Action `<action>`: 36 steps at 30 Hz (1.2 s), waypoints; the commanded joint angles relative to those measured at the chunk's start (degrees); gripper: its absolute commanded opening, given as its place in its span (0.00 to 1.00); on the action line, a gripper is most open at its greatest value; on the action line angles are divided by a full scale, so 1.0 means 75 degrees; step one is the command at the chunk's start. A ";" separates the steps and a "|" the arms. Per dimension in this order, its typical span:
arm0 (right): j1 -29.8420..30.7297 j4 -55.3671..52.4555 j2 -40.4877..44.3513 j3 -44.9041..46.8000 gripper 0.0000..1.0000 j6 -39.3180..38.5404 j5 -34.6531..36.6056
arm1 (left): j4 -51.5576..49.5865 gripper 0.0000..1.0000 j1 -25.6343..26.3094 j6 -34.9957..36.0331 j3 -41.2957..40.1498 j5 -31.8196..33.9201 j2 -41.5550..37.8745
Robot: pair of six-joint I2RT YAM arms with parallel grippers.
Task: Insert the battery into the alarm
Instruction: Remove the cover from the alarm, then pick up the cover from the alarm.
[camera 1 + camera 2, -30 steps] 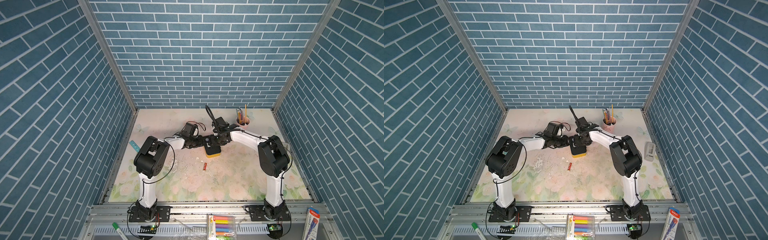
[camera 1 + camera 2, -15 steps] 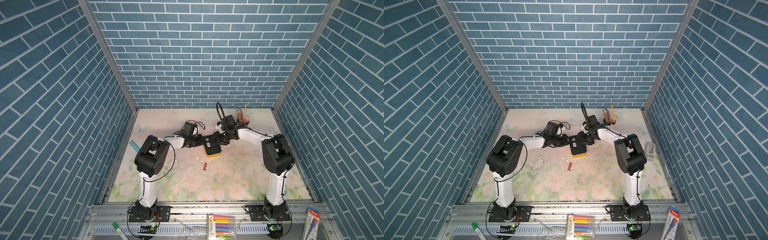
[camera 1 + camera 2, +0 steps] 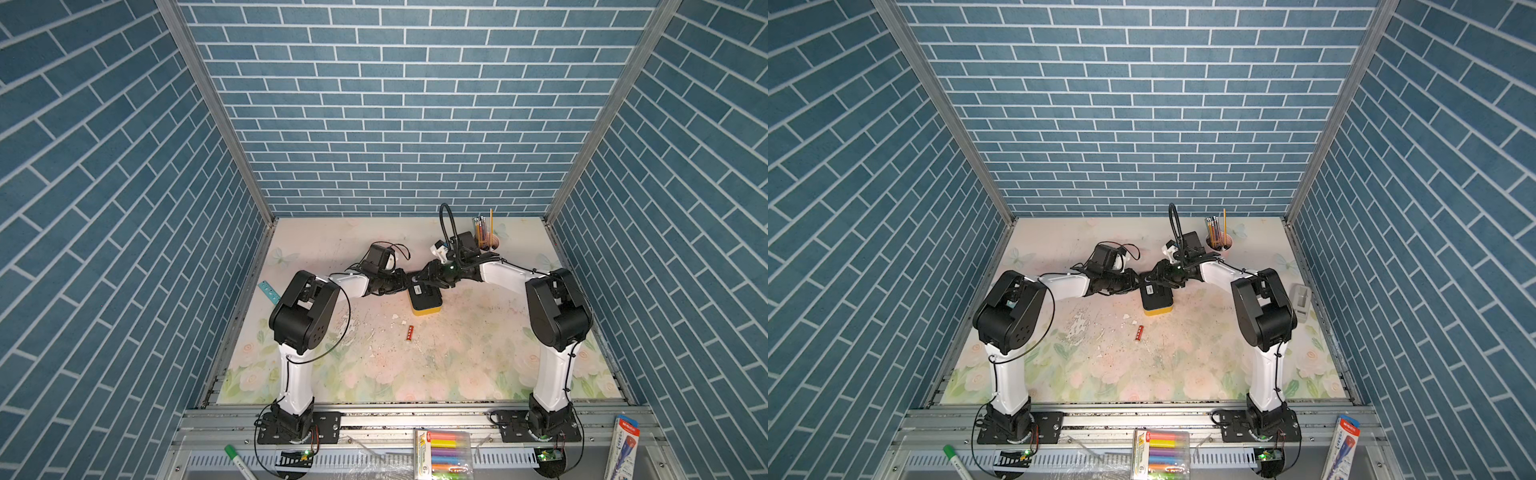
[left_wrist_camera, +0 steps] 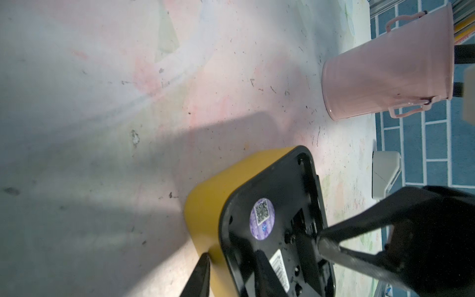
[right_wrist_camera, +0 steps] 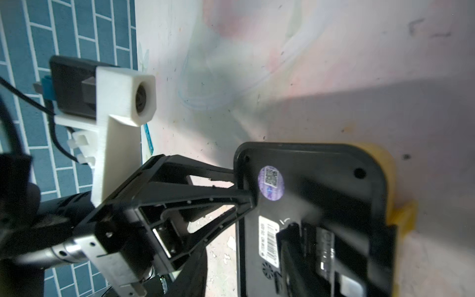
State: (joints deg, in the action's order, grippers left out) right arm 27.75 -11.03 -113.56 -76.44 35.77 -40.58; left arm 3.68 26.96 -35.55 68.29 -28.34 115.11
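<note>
The alarm (image 3: 424,297) (image 3: 1156,300) lies face down in both top views, black back panel up and yellow body below. My left gripper (image 4: 232,257) (image 3: 409,283) (image 5: 241,189) is shut on the alarm's rim, one finger on the yellow side and one on the black panel. My right gripper (image 5: 246,239) (image 3: 427,279) reaches in from the opposite side with its jaws apart. One of its fingers (image 4: 385,213) is over the back panel beside the battery recess. The battery (image 3: 410,333) (image 3: 1139,333), red and small, lies loose on the table nearer the front.
A pink pencil cup (image 3: 491,244) (image 4: 385,69) stands just behind the right wrist. A blue ruler (image 3: 269,291) lies at the left wall and a white block (image 3: 1300,300) at the right wall. Marker packs (image 3: 442,455) and a green pen (image 3: 235,455) sit on the front rail.
The right wrist has swung back toward the pencil cup, its fingers have risen a little and the jaws have narrowed. Left gripper, alarm and battery have not moved.
</note>
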 commanded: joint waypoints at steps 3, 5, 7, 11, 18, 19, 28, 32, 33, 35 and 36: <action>0.0067 -0.0104 0.0165 0.0176 0.42 0.0112 -0.0160 | -0.0397 0.31 0.0063 0.0069 -0.0326 0.0206 0.0304; 0.0074 -0.0419 0.0156 0.0118 0.41 -0.0075 0.0081 | -0.0379 0.31 0.0062 0.0058 -0.0363 0.0227 0.0285; 0.0066 -0.0599 0.0204 0.0126 0.40 -0.0246 0.0277 | -0.0355 0.31 0.0064 0.0058 -0.0415 0.0230 0.0256; 0.0088 -0.0464 0.0403 0.0124 0.40 -0.0402 0.0227 | -0.0295 0.31 0.0067 0.0061 -0.0456 0.0228 0.0175; 0.0121 -0.0373 0.0963 0.0058 0.41 -0.0720 0.0517 | -0.0085 0.32 0.0071 0.0099 -0.0469 0.0132 -0.0062; 0.0121 -0.0493 0.0995 0.0033 0.41 -0.0828 0.0696 | -0.0059 0.32 0.0068 0.0099 -0.0469 0.0111 -0.0095; 0.0299 -0.1811 0.0629 -0.0435 0.40 -0.2009 0.2539 | 0.0129 0.35 0.0062 0.0101 -0.0539 0.0095 -0.0299; 0.0384 -0.2100 0.0339 -0.0668 0.39 -0.2223 0.2774 | 0.0151 0.36 0.0064 0.0125 -0.0540 0.0099 -0.0348; 0.0407 -0.2119 0.0279 -0.0721 0.39 -0.2238 0.2774 | 0.0140 0.36 0.0062 0.0133 -0.0529 0.0098 -0.0336; 0.0438 -0.2127 0.0173 -0.0773 0.38 -0.2261 0.2745 | 0.0130 0.36 0.0069 0.0140 -0.0527 0.0095 -0.0336; 0.0469 -0.2131 0.0122 -0.0805 0.37 -0.2261 0.2730 | 0.0130 0.37 0.0063 0.0146 -0.0528 0.0099 -0.0339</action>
State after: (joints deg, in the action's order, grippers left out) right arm 30.68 -24.32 -110.91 -81.08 21.54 -21.96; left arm 6.79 27.20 -35.33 65.21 -28.21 113.71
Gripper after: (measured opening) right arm 0.374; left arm 0.364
